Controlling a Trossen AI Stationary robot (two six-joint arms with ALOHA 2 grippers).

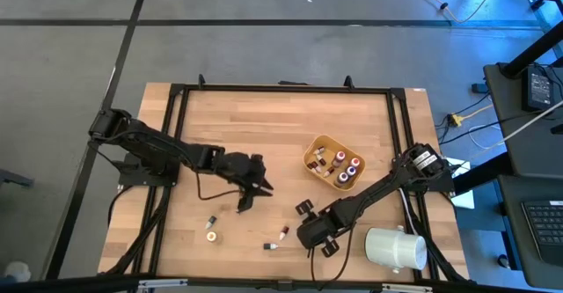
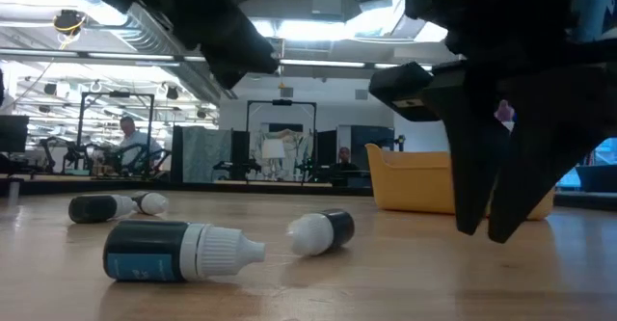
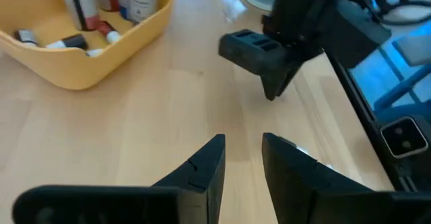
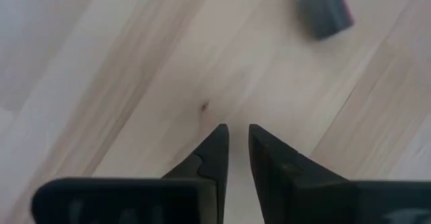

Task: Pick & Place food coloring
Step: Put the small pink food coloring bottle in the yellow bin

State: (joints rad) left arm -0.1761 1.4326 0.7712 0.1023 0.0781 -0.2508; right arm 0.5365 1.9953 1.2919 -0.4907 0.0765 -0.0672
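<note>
Pale matt wood table; glossy yellow plastic bowl; matt black tools.

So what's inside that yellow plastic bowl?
The yellow plastic bowl holds several small food coloring bottles, some standing, some lying, with white, red and purple caps. Any bottles beneath those, and parts of the bowl's bottom, are covered.

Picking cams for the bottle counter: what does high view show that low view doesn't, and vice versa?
High only: the bottles inside the bowl, the white cylinder, the whole table, and both arms, with the left pincer and right pincer apart over bare wood. Low only: the room behind, with a person seated. Both: the bowl and loose bottles lying on the table, such as the one at and the big one at.
</note>
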